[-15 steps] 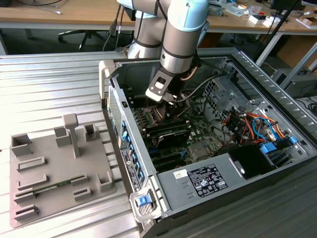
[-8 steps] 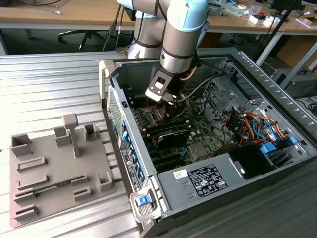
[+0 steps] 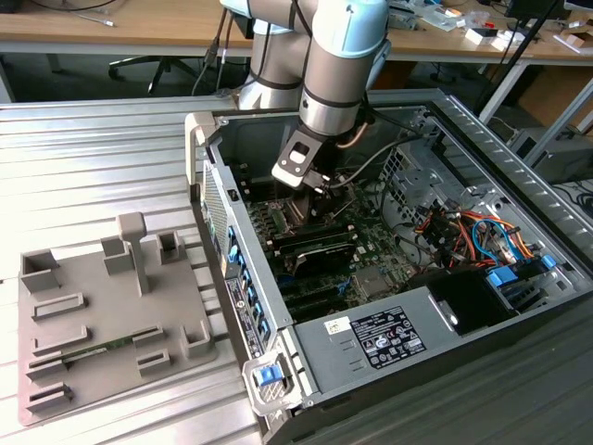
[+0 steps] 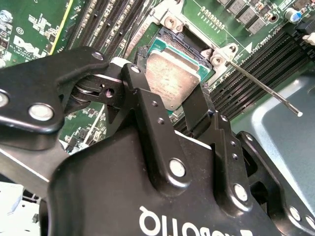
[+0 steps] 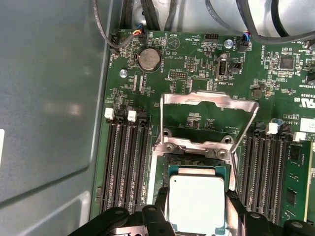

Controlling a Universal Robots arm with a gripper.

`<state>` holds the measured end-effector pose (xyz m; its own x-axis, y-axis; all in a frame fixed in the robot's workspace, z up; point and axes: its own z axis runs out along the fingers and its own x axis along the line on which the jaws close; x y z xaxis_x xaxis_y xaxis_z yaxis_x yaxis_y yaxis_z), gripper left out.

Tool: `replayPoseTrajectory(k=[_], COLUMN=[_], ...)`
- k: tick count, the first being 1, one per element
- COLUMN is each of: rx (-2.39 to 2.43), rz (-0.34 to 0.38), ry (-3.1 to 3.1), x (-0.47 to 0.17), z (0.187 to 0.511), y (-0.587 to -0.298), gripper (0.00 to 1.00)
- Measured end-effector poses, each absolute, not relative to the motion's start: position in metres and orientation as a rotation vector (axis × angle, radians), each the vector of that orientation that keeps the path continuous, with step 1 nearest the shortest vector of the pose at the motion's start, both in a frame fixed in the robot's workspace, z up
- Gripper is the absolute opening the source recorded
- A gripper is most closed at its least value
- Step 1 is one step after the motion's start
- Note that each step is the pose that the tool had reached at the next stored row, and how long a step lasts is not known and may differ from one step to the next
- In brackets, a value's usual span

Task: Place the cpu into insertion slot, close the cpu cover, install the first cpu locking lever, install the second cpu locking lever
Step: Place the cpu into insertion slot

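Observation:
The cpu (image 5: pixel 197 201), a flat square chip with a grey metal top, lies between my two black fingers (image 5: pixel 160 197) right over the insertion slot (image 5: pixel 173 170). I cannot tell whether it rests in the slot or hangs just above it. My gripper (image 4: pixel 167 83) is shut on the cpu (image 4: pixel 170 73), one finger on each side edge. The cpu cover (image 5: pixel 209 101), a silver frame with an open middle, stands swung up at the slot's hinge edge. A thin locking lever (image 4: pixel 266 88) sticks out free beside the slot. In the exterior view my gripper (image 3: pixel 320 185) reaches down into the open computer case (image 3: pixel 208 158).
Dark memory slots (image 5: pixel 125 162) run along both sides of the socket. Cables (image 5: pixel 147 14) and a round coin battery (image 5: pixel 148 59) lie beyond the raised cover. The case wall (image 5: pixel 49 98) stands close by. A grey fixture tray (image 3: pixel 102 315) sits at the exterior view's left.

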<state>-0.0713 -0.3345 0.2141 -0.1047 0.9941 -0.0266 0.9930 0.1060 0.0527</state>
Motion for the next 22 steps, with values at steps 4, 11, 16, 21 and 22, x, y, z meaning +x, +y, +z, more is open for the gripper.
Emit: replayPoseTrajectory(k=[4, 11, 16, 21, 22], rx=[2.064, 2.074, 2.156, 2.158, 2.158], rz=[0.033, 0.032, 0.029, 0.029, 0.029], ry=[2.295, 2.285, 2.206, 2.205, 2.205], x=[-0.0711, -0.0711, -0.0710, -0.0707, -0.0706], z=[0.2137, 0.2124, 0.2090, 0.2066, 0.2063], y=[-0.3335, -0.3317, -0.3317, -0.3317, -0.3317], gripper=[0.54, 0.54, 0.54, 0.54, 0.54])
